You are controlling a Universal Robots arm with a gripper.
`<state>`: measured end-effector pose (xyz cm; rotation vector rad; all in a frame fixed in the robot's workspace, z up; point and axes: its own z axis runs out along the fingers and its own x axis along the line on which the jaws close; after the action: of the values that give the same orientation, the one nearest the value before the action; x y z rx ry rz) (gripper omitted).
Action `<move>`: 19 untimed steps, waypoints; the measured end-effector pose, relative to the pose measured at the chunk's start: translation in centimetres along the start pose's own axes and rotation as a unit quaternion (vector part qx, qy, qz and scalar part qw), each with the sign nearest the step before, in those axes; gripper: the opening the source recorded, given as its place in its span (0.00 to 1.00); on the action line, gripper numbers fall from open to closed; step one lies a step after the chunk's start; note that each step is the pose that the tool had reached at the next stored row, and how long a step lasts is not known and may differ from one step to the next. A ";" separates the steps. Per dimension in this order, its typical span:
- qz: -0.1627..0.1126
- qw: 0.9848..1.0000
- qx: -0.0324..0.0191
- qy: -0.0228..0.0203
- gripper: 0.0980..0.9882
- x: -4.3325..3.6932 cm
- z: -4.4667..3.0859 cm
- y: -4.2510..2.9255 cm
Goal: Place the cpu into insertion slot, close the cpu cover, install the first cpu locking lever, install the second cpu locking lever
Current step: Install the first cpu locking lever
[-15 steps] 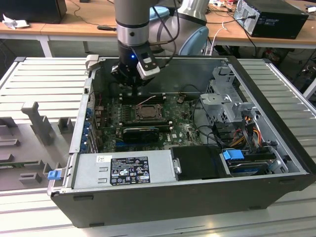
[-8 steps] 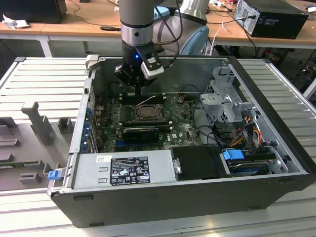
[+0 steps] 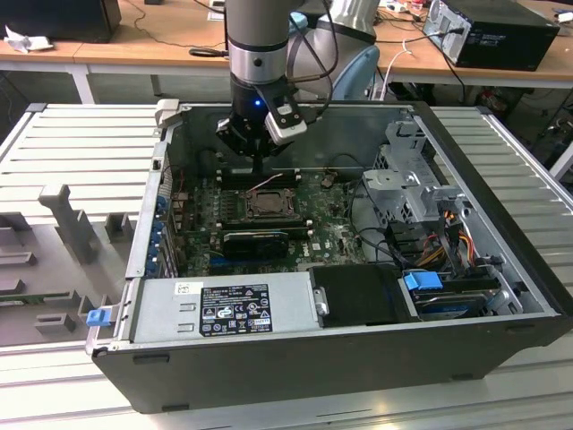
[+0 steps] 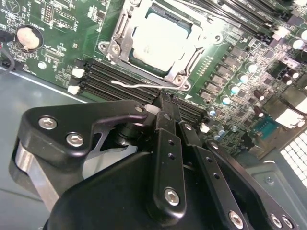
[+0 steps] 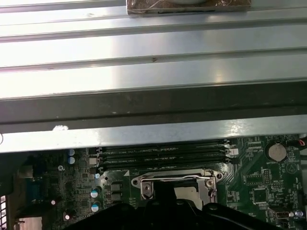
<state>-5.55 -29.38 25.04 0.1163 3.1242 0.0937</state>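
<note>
1. The jaws of the gripper [image 4: 164,101] were seen drawn together, with nothing gripped between them. The tip was placed just beside a thin wire locking lever [image 4: 136,85].
2. The cpu [image 4: 160,40] was seated in its socket, and the cpu cover [image 4: 120,48] was lowered around it.
3. It was judged that the springy lever could slip off the narrow closed tip. The tip could then be driven into the memory slots [image 4: 110,76] just beside it.
4. Room was limited by the case wall [image 3: 358,121] close behind the arm. Free space was left only upward, out of the open case.
</note>
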 end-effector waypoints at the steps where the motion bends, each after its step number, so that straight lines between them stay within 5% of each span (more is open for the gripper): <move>1: 0.000 1.000 0.000 0.000 0.01 -0.05 0.01 0.00; 8: 0.000 1.000 -0.001 0.000 0.01 -0.80 0.21 0.05; 9: 0.000 1.000 -0.002 0.000 0.01 -0.83 0.25 0.04; 11: -0.003 1.000 -0.015 0.001 0.01 -0.85 0.30 0.04; 12: -0.008 1.000 -0.016 0.002 0.01 -0.98 0.47 0.05; 19: -0.028 0.999 -0.015 0.003 0.01 -1.84 1.68 0.48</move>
<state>-3.65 -28.94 23.42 0.0273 3.1282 0.1417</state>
